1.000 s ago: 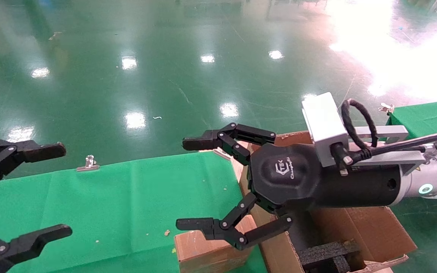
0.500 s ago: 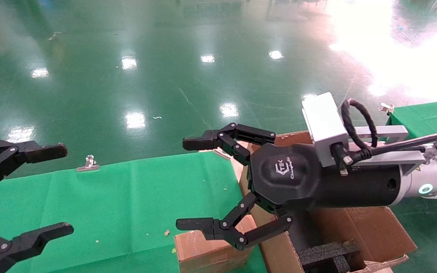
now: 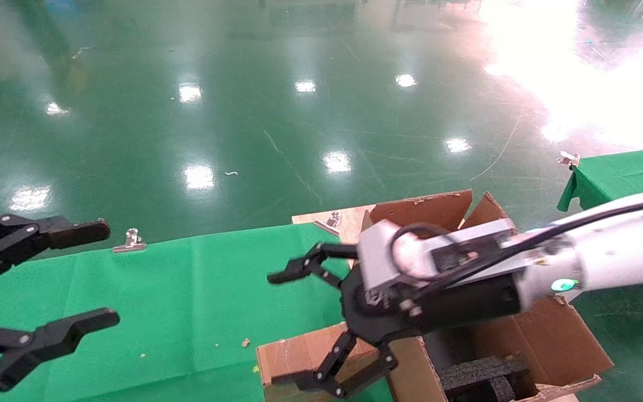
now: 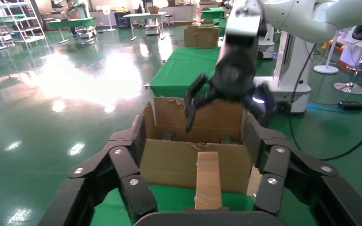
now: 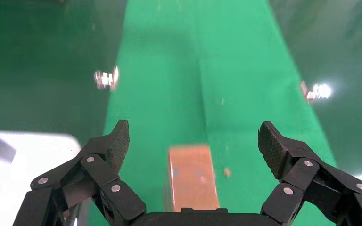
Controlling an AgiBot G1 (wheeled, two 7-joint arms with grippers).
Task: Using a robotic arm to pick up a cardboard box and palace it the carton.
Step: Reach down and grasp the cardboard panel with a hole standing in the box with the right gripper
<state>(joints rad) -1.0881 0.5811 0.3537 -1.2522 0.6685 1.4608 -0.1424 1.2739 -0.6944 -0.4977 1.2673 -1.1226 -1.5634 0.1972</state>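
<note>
Above the right-hand part of the green cloth-covered table (image 3: 176,290), the right gripper (image 3: 299,329) of the white glossy robotic arm (image 3: 606,262) hangs with its black fingers spread wide and nothing between them. Directly beneath it lies the small flat brown cardboard box (image 3: 299,357) with clear tape strips, about midway between the table's near and far edges and just beside the left wall of the large brown carton (image 3: 545,335). In the right wrist view the cardboard box (image 5: 191,176) sits centred between the two splayed fingers, with bare green cloth on either side of it. The carton stands open at the table's right end, ragged flaps turned outward and black foam blocks (image 3: 478,371) inside. Left of the cardboard box the cloth is bare but for a few crumbs, and a silver binder clip (image 3: 130,240) grips its far edge. At the left side the left gripper (image 3: 65,279) hovers over the cloth, fingers partly closed and still closing, empty, well apart from the cardboard box.
</note>
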